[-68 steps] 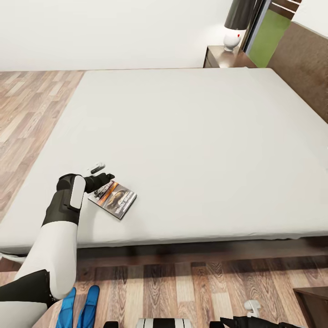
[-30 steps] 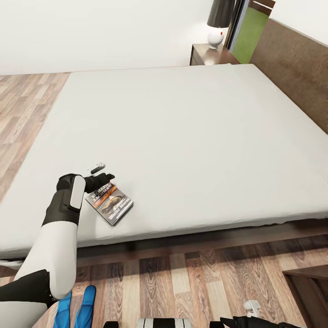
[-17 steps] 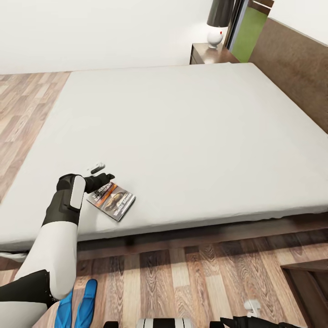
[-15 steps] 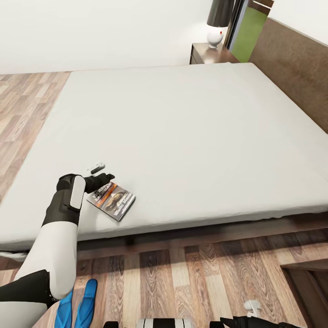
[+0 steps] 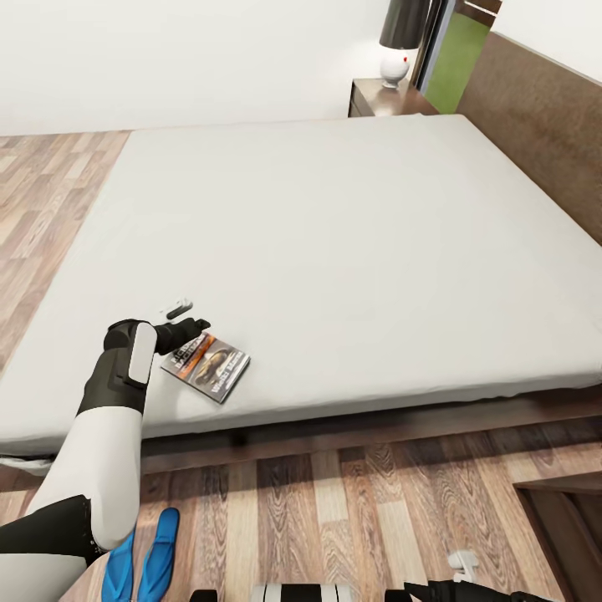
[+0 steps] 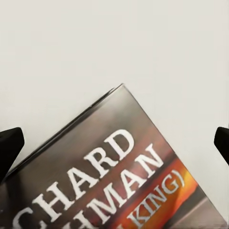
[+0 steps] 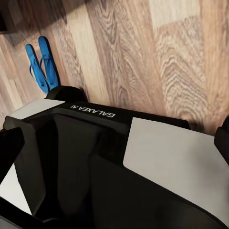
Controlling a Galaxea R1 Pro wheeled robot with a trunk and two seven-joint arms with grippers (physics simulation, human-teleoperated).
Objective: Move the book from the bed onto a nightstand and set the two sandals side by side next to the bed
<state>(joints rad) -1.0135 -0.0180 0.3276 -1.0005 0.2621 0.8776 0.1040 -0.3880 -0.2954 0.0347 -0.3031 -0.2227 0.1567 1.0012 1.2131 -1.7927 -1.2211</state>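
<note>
Right now you are holding your left gripper (image 5: 186, 322) over the near left corner of the bed (image 5: 334, 234), its fingers (image 6: 9, 145) spread wide apart with the book (image 5: 206, 366) lying flat on the mattress just beneath and between them, ungrasped. Your right gripper (image 7: 114, 138) is hanging low above the robot base (image 7: 119, 171), fingers parted and carrying nothing. The two sandals (image 5: 140, 558) are lying side by side on the floor (image 5: 351, 510) beside the bed. The nightstand (image 5: 386, 99) is standing at the far corner.
</note>
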